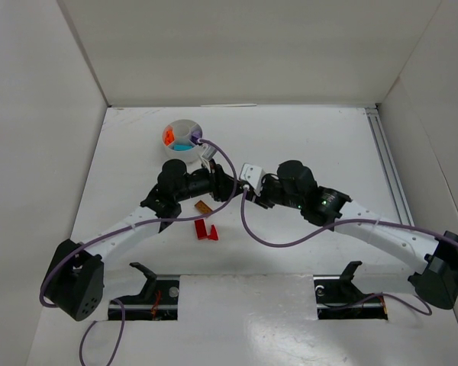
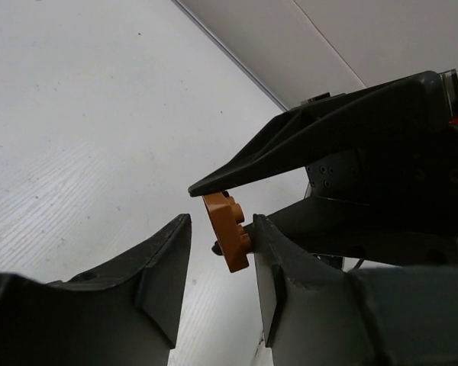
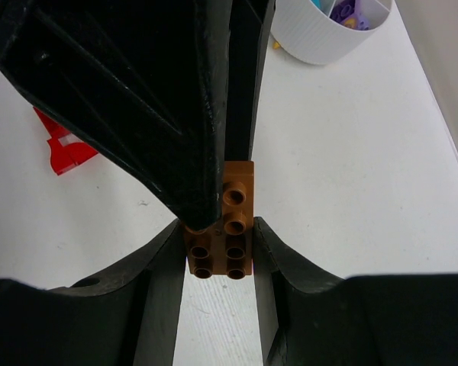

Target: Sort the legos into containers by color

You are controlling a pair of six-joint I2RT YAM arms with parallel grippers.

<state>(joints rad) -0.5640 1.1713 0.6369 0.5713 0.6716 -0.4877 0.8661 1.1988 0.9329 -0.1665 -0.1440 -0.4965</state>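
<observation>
Brick between my two arms
My left end effector [image 2: 221,229] is open around the brown-orange brick [image 3: 230,206], touching one side. The brick's long side points from arm to arm, above the tabletop [image 1: 305,137]. My right end effector [image 3: 217,244] grips its other end.

Item 1: white table top [image 1: 313,137], matt, faintly grained in the close wrist views.
Item 2: three plain white enclosure panels: back wall [image 1: 244,46], left wall [image 1: 30,137], right wall [image 1: 443,114].
Item 3: silver rail [image 1: 388,171] along the table top's right edge.
Item 4: two rectangular openings at the near edge, left recess [image 1: 141,299] and right recess [image 1: 351,299], with a left bracket [image 1: 143,274] and a right bracket [image 1: 349,271], both black, standing at them.
Item 5: red-orange mark [image 1: 156,300] inside the left recess, possibly a wire; too small to tell.
</observation>
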